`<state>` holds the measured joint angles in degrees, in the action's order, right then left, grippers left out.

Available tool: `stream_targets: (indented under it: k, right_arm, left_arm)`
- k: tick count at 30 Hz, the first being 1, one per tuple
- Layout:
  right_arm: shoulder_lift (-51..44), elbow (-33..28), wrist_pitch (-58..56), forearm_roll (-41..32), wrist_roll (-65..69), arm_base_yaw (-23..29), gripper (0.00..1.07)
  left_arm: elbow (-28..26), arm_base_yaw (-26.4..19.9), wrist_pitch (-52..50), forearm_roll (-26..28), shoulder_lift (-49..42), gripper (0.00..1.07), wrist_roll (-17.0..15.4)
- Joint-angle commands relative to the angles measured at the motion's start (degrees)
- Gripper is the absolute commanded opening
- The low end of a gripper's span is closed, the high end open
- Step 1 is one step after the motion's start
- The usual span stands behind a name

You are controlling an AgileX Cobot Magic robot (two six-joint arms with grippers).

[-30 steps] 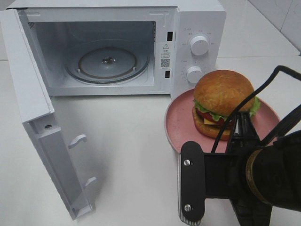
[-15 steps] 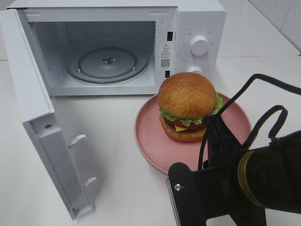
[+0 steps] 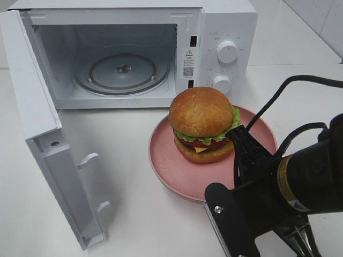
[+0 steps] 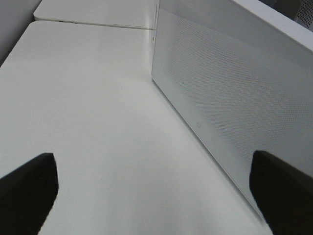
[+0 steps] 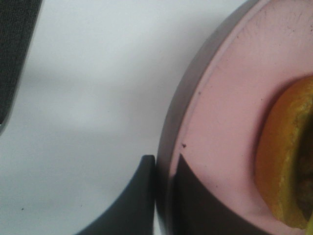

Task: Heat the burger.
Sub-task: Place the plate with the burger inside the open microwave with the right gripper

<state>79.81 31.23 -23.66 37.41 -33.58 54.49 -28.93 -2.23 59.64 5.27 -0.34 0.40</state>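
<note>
The burger [image 3: 202, 126], a golden bun with lettuce, tomato and cheese, sits on a pink plate [image 3: 166, 160] in front of the open microwave [image 3: 225, 27], below its knobs. My right gripper [image 3: 247, 160] reaches in from the lower right. In the right wrist view it [image 5: 164, 164] is shut on the plate's rim [image 5: 195, 98], one finger on each side, with the burger's edge [image 5: 286, 161] just beyond. My left gripper [image 4: 154, 161] is open with nothing between its fingers, over bare table beside the perforated door panel [image 4: 230, 88]. It does not show in the exterior high view.
The microwave door [image 3: 32, 107] swings out to the left and reaches far toward the front. A glass turntable [image 3: 122, 72] lies in the cavity. Two knobs [image 3: 227, 52] sit on the right panel. White table [image 3: 134, 160] lies between door and plate.
My right gripper has carried the plate and burger leftward, from in front of the microwave's right side to near the cavity opening. The left gripper stays open.
</note>
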Motion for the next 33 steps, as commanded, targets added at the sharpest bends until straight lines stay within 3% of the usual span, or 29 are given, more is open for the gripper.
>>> stream_targets:
  k: [1,2,5,7,16,25,33]
  right_arm:
    - [-0.5,0.3,2.8,-2.6,-6.9,-1.8,0.0]
    - [-0.5,0.6,3.8,-6.1,-12.4,-3.0,0.0]
    - [-0.5,0.9,4.1,-7.7,-15.0,-3.6,0.0]
    - [-0.5,2.6,4.6,-14.4,-23.9,-5.7,0.0]
    - [-0.5,6.2,5.8,-22.0,-34.4,-9.7,0.0]
    - [-0.4,6.8,5.5,-34.9,-48.6,-14.2,0.0]
    - [-0.4,6.8,5.4,-33.1,-48.7,-14.6,0.0]
  left_arm:
    - [0.1,-0.1,-0.5,0.4,-1.1,1.0,-0.4]
    - [0.1,-0.1,-0.5,0.4,-1.1,1.0,-0.4]
    - [0.1,-0.1,-0.5,0.4,-1.1,1.0,-0.4]
    - [0.1,-0.1,-0.5,0.4,-1.1,1.0,-0.4]
    - [0.1,-0.1,-0.5,0.4,-1.1,1.0,-0.4]
    - [0.1,-0.1,-0.5,0.4,-1.1,1.0,-0.4]
    - [0.1,-0.1,-0.5,0.4,-1.1,1.0,-0.4]
